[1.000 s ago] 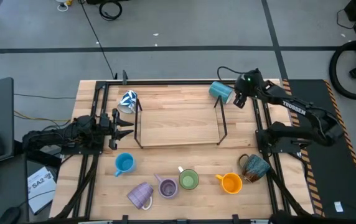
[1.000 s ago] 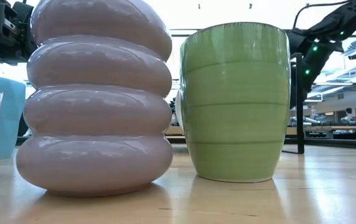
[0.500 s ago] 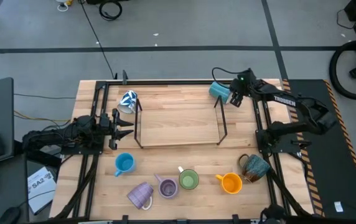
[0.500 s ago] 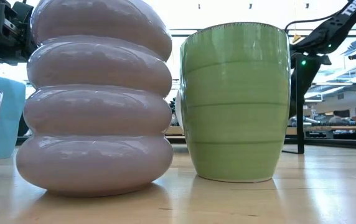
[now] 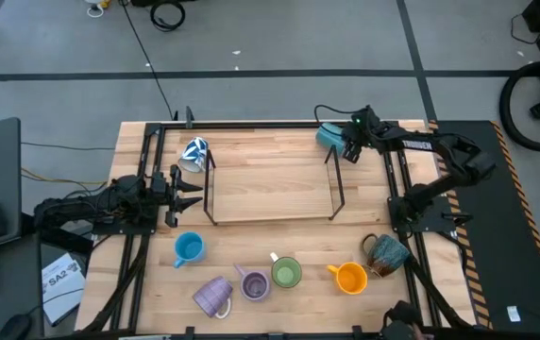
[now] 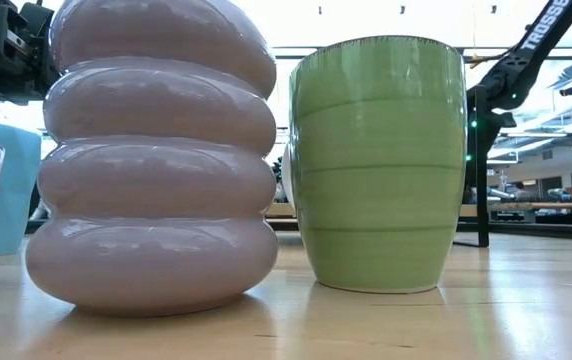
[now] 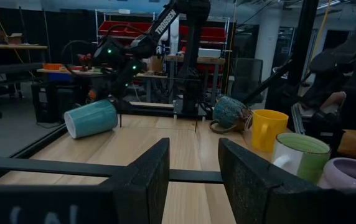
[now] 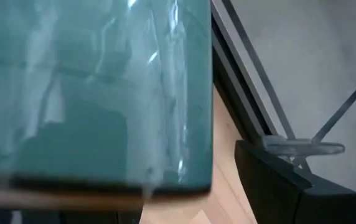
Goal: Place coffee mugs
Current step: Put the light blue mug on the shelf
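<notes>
My right gripper [image 5: 349, 144] reaches, still open, for the pale teal mug [image 5: 330, 136] at the far right corner of the black rack [image 5: 272, 219]. The mug lies on its side on the table [image 7: 91, 118] and fills the right wrist view [image 8: 97, 93]. A white mug with blue pattern [image 5: 194, 153] lies at the rack's far left corner. Along the near edge stand the bright blue [image 5: 188, 248], ribbed lilac [image 5: 213, 296], lilac [image 5: 253, 283], green [image 5: 286, 273], orange [image 5: 349, 278] and dark glazed [image 5: 386, 253] mugs. My left gripper [image 5: 191, 186] waits open at the rack's left side. My right gripper comes at the pale teal mug's right side [image 5: 341, 140], slanting steeply down, from the table's right. The gripper and the mug's own body hide the place it reaches for, so which part it will take cannot be told. The mug rests on the table on its side.
The rack's upright posts [image 5: 339, 194] and cross bars [image 7: 72, 167] stand in the table's middle. In the low view the ribbed lilac mug [image 6: 151, 150] and the green mug [image 6: 381, 165] block most of the sight. Bare wood [image 5: 270, 170] lies inside the rack.
My right arm has stretched out, and its gripper has moved toward the table's left and a little toward the far edge. The pale teal mug has not travelled with it, staying beside the rack's far right corner.
</notes>
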Robot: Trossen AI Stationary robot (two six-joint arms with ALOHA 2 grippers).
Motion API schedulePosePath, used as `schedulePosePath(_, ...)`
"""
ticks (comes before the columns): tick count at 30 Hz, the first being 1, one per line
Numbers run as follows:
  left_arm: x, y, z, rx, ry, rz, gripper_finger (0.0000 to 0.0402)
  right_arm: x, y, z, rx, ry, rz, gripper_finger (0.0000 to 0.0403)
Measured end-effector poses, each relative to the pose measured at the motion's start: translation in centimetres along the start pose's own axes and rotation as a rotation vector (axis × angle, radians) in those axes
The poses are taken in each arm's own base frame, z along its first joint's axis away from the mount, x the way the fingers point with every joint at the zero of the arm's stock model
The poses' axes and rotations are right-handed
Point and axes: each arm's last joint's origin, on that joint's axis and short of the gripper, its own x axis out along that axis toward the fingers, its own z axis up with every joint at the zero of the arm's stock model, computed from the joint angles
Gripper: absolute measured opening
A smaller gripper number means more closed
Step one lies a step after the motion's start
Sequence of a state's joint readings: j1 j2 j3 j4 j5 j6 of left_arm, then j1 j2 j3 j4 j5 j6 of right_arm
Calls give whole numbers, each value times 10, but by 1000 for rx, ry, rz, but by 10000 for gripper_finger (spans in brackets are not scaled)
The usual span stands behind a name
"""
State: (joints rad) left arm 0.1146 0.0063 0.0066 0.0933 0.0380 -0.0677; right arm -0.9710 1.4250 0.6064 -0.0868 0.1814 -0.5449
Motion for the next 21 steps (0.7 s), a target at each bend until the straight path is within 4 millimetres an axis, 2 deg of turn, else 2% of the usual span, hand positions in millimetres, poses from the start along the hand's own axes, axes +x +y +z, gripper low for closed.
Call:
schedulePosePath(6, 0, 0, 0, 0, 0, 0, 144, 11, 1, 3, 6, -27, -13, 237)
schedulePosePath(10, 0, 0, 0, 0, 0, 0, 144, 14, 2, 3, 7, -38, 8, 221)
schedulePosePath(21, 0, 0, 0, 0, 0, 0, 144, 15, 3, 5, 9, -66, 34, 105)
